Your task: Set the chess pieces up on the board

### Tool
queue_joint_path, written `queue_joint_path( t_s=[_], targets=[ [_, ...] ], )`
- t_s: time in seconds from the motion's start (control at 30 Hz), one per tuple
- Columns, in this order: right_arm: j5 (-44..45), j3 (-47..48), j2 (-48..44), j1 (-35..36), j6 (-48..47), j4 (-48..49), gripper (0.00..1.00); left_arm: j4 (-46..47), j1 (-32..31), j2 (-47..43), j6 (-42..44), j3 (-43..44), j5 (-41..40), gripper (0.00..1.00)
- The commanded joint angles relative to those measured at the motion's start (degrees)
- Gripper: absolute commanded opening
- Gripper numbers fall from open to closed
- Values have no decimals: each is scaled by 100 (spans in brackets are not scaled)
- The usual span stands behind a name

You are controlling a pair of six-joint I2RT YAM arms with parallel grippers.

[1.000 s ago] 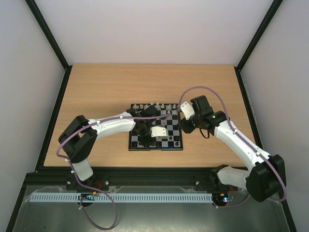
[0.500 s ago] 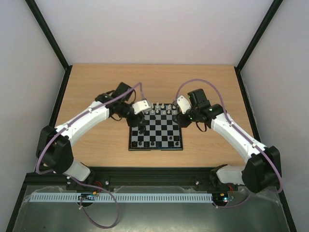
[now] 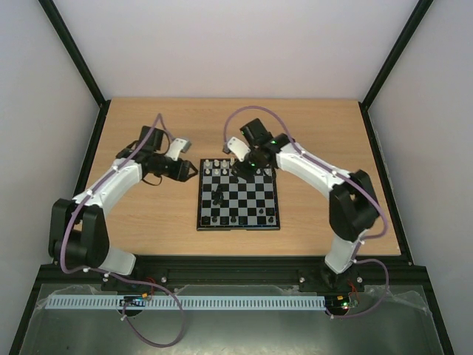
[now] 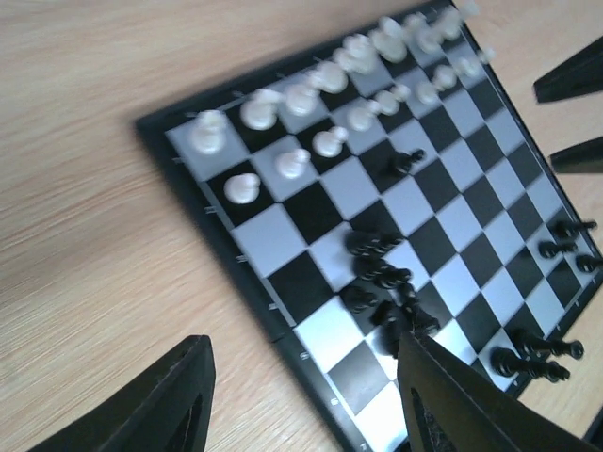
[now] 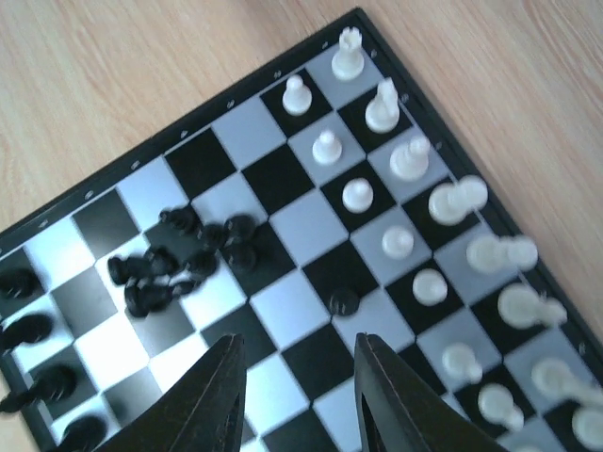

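The board (image 3: 236, 228) lies mid-table. White chess pieces (image 3: 238, 166) fill its two far rows. Several black pieces (image 3: 217, 197) lie in a heap left of the board's centre, and more black pieces (image 3: 238, 220) stand along the near row. My left gripper (image 3: 189, 171) is open and empty, just off the board's far left corner. In the left wrist view the gripper (image 4: 301, 414) straddles the board's rim (image 4: 282, 343), beside the heap (image 4: 382, 278). My right gripper (image 3: 241, 167) hovers over the white rows. The right wrist view shows it (image 5: 301, 395) open and empty near a lone black piece (image 5: 344, 301).
Bare wooden table (image 3: 148, 126) surrounds the board, fenced by black frame rails (image 3: 100, 159) left and right. The right gripper's fingers (image 4: 571, 85) show at the right edge of the left wrist view. The black heap (image 5: 179, 259) and the board's rim (image 5: 160, 139) show in the right wrist view.
My left arm has pulled back from over the board to its far left corner, uncovering the black heap. My right arm has swung left along the board's far edge, over the white rows.
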Motion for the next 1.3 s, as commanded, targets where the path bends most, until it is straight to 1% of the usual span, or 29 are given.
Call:
queue_joint_path(
  t_s=[0.0, 0.13, 0.33, 0.67, 0.8, 1.1, 1.27],
  targets=[
    [281, 867, 812, 88, -236, -799, 32, 271, 421, -463, -456, -232, 145, 58],
    [307, 1434, 1432, 96, -234, -1213, 32, 353, 590, -647, -498, -406, 226, 59],
    [511, 1514, 1725, 97, -95, -1167, 33, 447, 794, -718, -588, -499, 375, 60],
    [564, 1506, 1970, 105, -29, -1165, 33, 491, 840, -701, -617, -519, 481, 60],
    [563, 1539, 2089, 98, 7, -1136, 31, 503, 860, -759, -616, -564, 494, 61],
    [492, 1671, 2255, 114, 9, -1181, 19, 559, 935, -868, -639, -714, 534, 61],
    [491, 1632, 2242, 123, 9, -1208, 19, 579, 959, -872, -650, -725, 564, 61]
  ],
)
